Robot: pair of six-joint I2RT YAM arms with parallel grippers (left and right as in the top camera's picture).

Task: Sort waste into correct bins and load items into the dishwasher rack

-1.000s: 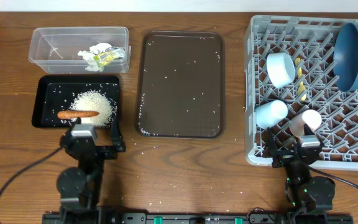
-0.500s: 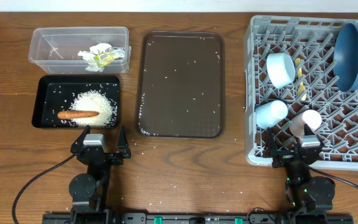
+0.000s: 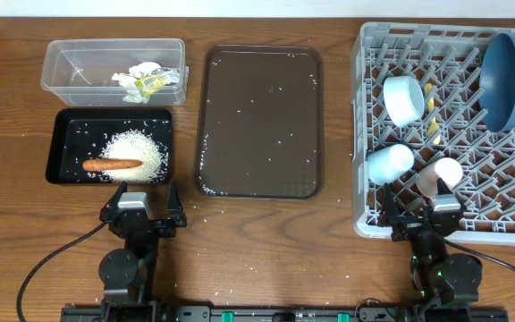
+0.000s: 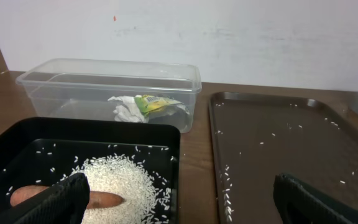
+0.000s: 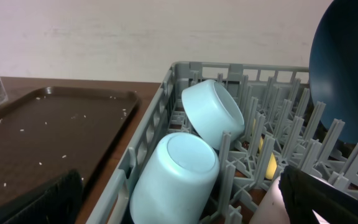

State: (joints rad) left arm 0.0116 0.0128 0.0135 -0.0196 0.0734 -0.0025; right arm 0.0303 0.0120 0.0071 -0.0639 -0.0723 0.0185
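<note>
Two grippers sit at the near edge of the table, both with jaws spread wide and nothing held. The left gripper [image 3: 143,201] is just on the near side of the black tray [image 3: 61,121], which holds a heap of white rice [image 3: 137,148] with the orange carrot [image 3: 113,165] lying across its near part. The right gripper [image 3: 427,215] is at the near left corner of the grey dishwasher rack [image 3: 365,134]. Just beyond it, the light blue cup [image 3: 390,163] and the pink cup [image 3: 441,174] lie tipped among the pegs.

Between tray and rack lies the brown serving tray [image 3: 257,116], dotted with stray grains.

Farther back in the rack, the pale blue bowl [image 3: 403,98] leans on its side, with the pale yellow spoon [image 3: 433,116] just right of it. The dark blue dish [image 3: 508,80] stands on edge at the far right. At the far left, the clear tub [image 3: 61,54] holds the crumpled tissue [image 3: 132,76] and the yellow-green wrapper [image 3: 156,80].
</note>
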